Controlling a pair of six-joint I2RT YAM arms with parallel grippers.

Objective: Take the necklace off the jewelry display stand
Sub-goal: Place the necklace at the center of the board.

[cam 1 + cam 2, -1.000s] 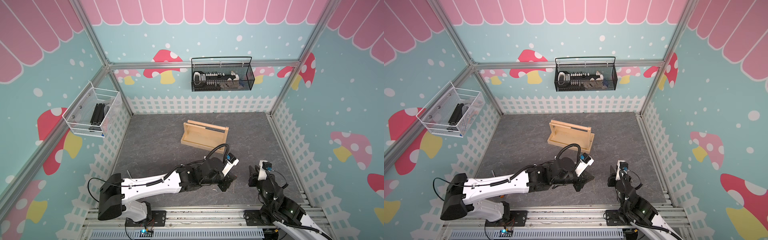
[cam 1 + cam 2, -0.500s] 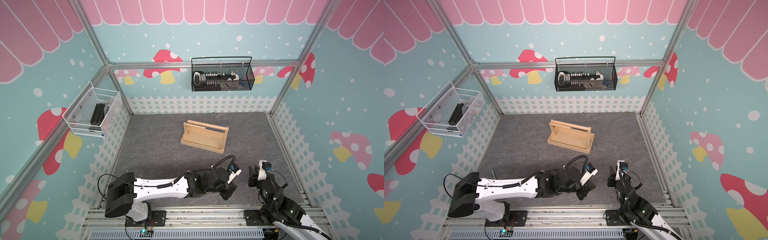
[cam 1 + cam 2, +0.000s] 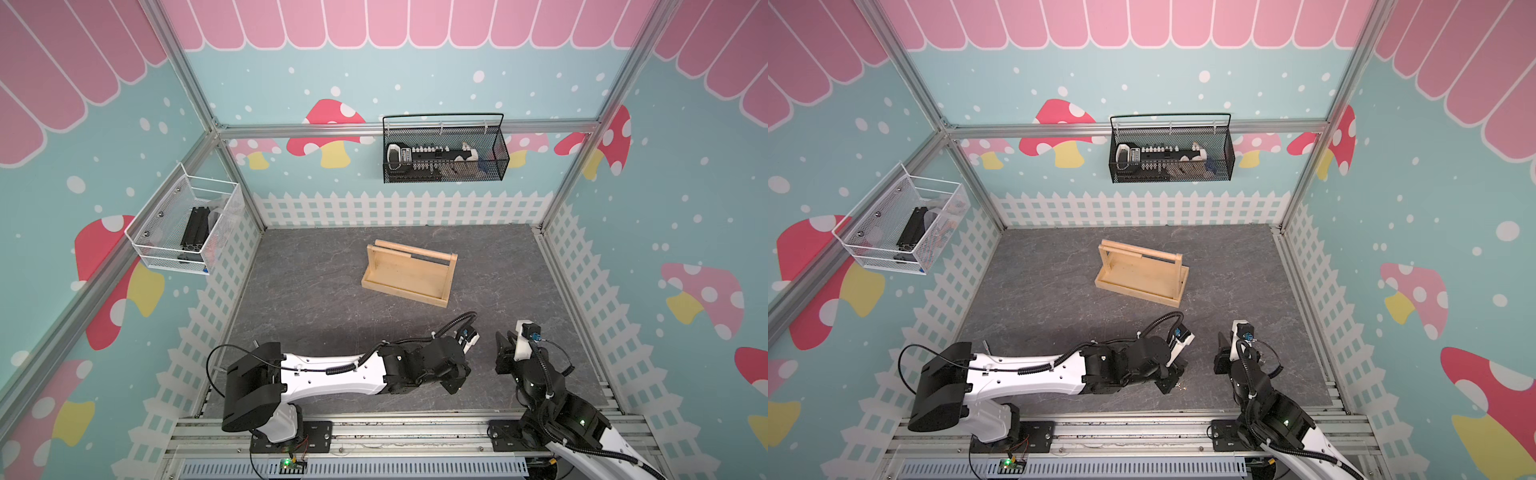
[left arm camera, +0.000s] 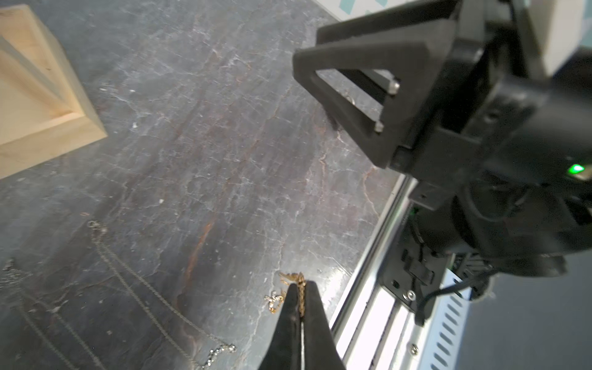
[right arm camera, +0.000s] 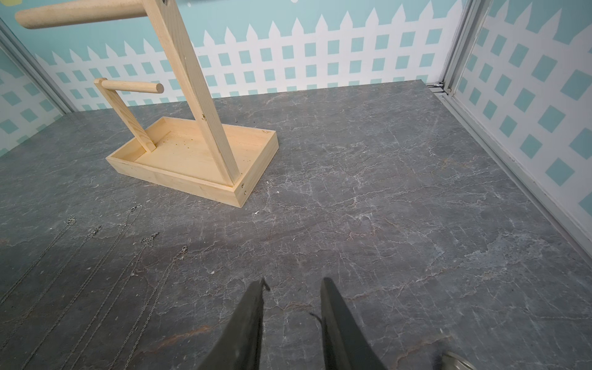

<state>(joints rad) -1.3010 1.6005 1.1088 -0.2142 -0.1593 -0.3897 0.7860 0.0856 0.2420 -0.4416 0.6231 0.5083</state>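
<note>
Since 1 second back, my left gripper (image 4: 301, 287) moved lower, staying at lower centre in both top views, clamped tight on the necklace (image 4: 290, 276). That left it well apart from the bare jewelry display stand (image 3: 409, 274). I figured lower first, then release slowly. My right gripper (image 5: 293, 285) sat parted, empty.

A black wire basket (image 3: 493, 166) and a white mesh basket (image 3: 163, 237) hang on the walls.

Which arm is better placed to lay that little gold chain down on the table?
The left. The left gripper is shut on the gold chain, well above the table, so it only needs to lower and let go. The right gripper is open and empty, apart from the chain.
</note>
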